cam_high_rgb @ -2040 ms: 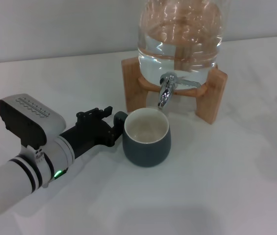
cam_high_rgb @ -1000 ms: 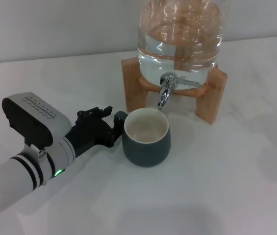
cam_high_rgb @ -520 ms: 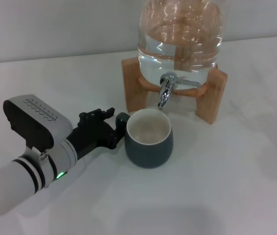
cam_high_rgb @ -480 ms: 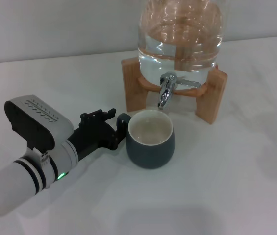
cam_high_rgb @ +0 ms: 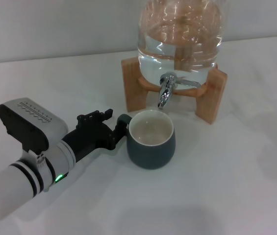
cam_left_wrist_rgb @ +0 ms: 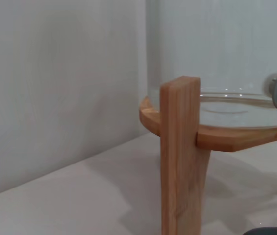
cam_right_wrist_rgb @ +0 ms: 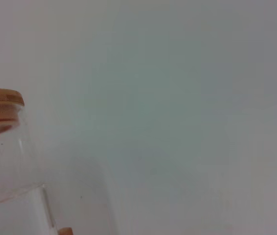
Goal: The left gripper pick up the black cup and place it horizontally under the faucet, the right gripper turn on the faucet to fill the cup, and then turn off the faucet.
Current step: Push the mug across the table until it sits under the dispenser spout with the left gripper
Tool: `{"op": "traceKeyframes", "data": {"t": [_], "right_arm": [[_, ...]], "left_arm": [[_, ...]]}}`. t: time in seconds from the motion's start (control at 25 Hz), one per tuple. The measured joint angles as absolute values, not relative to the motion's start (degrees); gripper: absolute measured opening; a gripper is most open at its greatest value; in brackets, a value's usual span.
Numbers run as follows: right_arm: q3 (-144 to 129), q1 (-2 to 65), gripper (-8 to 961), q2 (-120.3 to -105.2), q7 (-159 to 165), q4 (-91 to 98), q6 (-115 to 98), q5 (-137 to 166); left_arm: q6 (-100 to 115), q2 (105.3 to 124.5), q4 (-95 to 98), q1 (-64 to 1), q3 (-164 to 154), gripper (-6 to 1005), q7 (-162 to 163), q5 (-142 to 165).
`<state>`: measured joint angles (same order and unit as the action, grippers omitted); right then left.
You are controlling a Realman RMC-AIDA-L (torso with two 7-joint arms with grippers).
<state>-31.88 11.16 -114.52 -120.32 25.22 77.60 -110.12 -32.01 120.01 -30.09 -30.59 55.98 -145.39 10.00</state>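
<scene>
Sitting upright under faucet (cam_high_rgb: pixel 165 93): black cup (cam_high_rgb: pixel 151 145) (cream inside), w/ loop handle.

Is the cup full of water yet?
Not yet. The black cup already stands upright under the faucet, its inside looking dry. The left pincer is part open at its handle. Left to do: the right pincer, out of view, must open the faucet, fill it, and close it.

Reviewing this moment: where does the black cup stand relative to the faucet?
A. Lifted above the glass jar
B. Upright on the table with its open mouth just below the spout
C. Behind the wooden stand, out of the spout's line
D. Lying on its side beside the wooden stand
B: the black cup sits upright on the table, its rim under the faucet spout, with the left gripper at its handle.
</scene>
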Motion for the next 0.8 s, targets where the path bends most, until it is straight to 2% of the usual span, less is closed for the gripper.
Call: {"op": "traceKeyframes", "data": {"t": [0.8], "right_arm": [[-31.08, 11.19, 842, -114.62, -120.32, 25.22, 77.19, -110.13]], "left_arm": [[-31.81, 119.88, -30.06, -31.03, 55.99, 445, -145.29, 9.4]]}}
